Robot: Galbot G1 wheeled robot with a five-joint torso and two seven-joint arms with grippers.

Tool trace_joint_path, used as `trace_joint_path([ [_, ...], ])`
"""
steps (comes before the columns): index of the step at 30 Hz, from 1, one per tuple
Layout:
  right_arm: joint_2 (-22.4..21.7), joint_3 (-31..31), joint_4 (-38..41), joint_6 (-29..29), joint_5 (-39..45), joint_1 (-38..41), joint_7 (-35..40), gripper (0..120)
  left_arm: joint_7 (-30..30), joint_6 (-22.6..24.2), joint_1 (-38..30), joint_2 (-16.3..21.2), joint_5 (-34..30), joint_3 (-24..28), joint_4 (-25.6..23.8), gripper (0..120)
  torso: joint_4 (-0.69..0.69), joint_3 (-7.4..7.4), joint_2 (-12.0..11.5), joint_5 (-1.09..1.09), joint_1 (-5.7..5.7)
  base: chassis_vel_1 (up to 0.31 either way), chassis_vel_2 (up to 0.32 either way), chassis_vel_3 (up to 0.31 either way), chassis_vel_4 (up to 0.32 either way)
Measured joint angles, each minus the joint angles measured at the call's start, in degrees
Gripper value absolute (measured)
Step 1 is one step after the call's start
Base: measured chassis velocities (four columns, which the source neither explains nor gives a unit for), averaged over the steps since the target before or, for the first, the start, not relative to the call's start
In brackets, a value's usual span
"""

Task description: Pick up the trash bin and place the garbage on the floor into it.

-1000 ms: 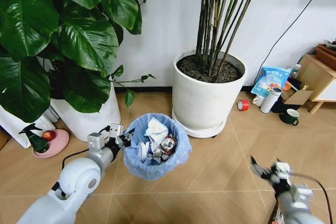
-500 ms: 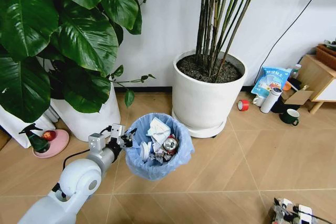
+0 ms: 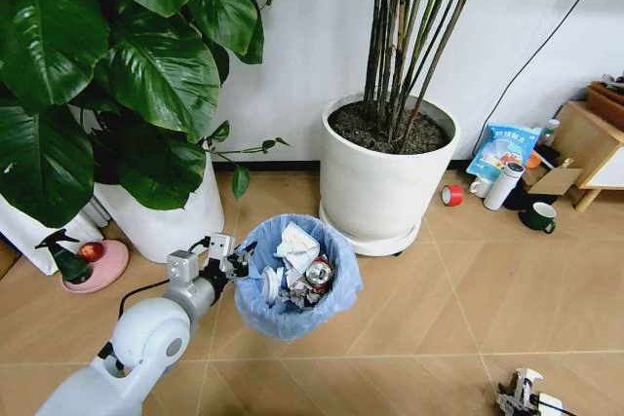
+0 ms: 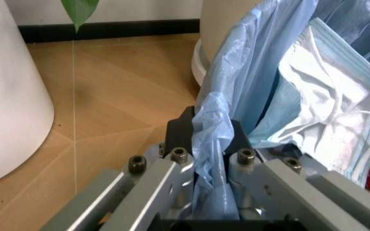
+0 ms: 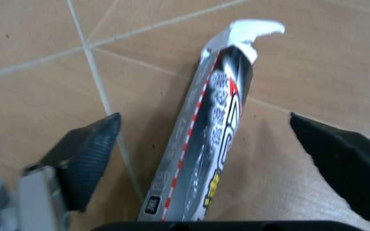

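**Bin held at left; right arm down over a wrapper on the floor**

While the left gripper (image 3: 234, 262) stays clamped on the trash bin (image 3: 295, 280), its fingers (image 4: 179, 135) pinching the light-blue liner at the rim nearest the leafy plant's pot (image 3: 166, 216), the right gripper (image 3: 517, 398) has dropped over the last second from well above the floor to just above it, far out to the bin's right.

- Bin: in front of the big white pot (image 3: 382, 174), nudged slightly right; holds tissue (image 3: 295, 243), crushed can (image 3: 317, 273), face mask (image 4: 326, 113).
- Right gripper: fingers (image 5: 85, 154) spread wide, either side of a silver-and-red wrapper (image 5: 211, 139) lying flat on the floor (image 3: 419, 309), not touching it.
- Reading: another piece of garbage is lined up for a grasp; the descent looks nearly complete, and closing on the wrapper appears to be the step in hand
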Motion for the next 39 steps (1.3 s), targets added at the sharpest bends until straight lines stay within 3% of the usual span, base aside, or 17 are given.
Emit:
trace_joint_path([
  [24, 1.31, -0.56, -3.28, 1.00, 1.16, 2.18, -1.13, 7, 0.12, 0.05, -0.20, 0.19, -0.04, 0.45, 0.16, 1, -0.02, 0.00, 0.00, -0.01, 0.00, 0.000, 0.000, 0.000, 0.000],
  [29, 1.54, -0.19, -1.32, 1.48, 0.06, 1.76, -1.02, 0, 0.14, 0.05, -0.21, 0.11, -0.04, 0.52, 0.11, 1, -0.02, 0.01, -0.01, 0.13, 0.00, 0.000, 0.000, 0.000, 0.000],
  [34, 1.16, 0.71, 2.76, 1.91, -1.89, 1.16, -1.09, 0, 0.08, 0.05, -0.21, 0.14, -0.04, 0.45, 0.03, 1, -0.01, 0.01, -0.01, 0.07, 0.00, 0.000, 0.000, 0.000, 0.000],
  [38, -0.28, 1.77, 11.52, 3.23, -8.72, 0.72, -2.65, 0, -0.32, 0.05, -0.20, 0.08, -0.10, 0.36, 0.01, 1, -0.01, 0.01, -0.01, 0.09, 0.00, 0.000, 0.000, 0.000, 0.000],
  [39, -1.03, 1.71, 14.82, 3.06, -10.23, 0.96, -3.01, 0, -0.44, 0.05, -0.21, -0.05, -0.10, 0.36, 0.10, 1, -0.01, 0.00, -0.01, -0.04, 0.00, 0.000, 0.000, 0.000, 0.000],
])
